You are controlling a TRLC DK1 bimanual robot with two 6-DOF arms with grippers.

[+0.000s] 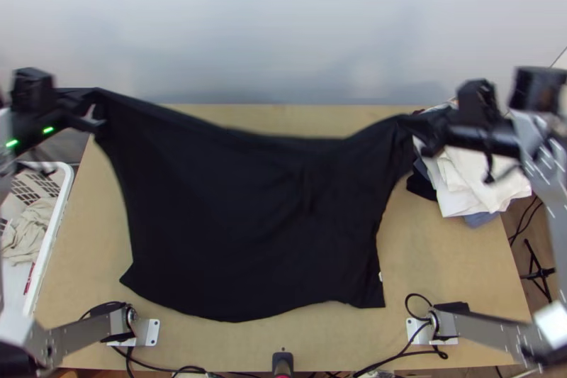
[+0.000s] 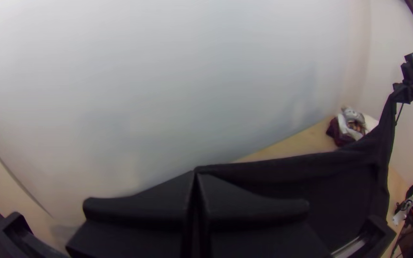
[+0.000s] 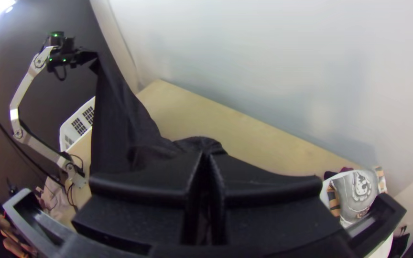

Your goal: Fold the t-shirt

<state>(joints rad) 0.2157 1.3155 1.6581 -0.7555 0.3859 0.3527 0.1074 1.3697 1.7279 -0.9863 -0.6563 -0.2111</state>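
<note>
This looks like a robotics lab, with one arm [image 1: 85, 332] on the bench [image 1: 439, 257] at the top view's lower left, another arm [image 1: 489, 330] lower right, and cables [image 1: 425, 353] along the bottom.

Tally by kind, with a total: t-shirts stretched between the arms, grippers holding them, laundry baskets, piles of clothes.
Black t-shirt: 1
Grippers: 2 (left gripper, right gripper)
White basket: 1
Pile of clothes: 1
Total: 5
</note>
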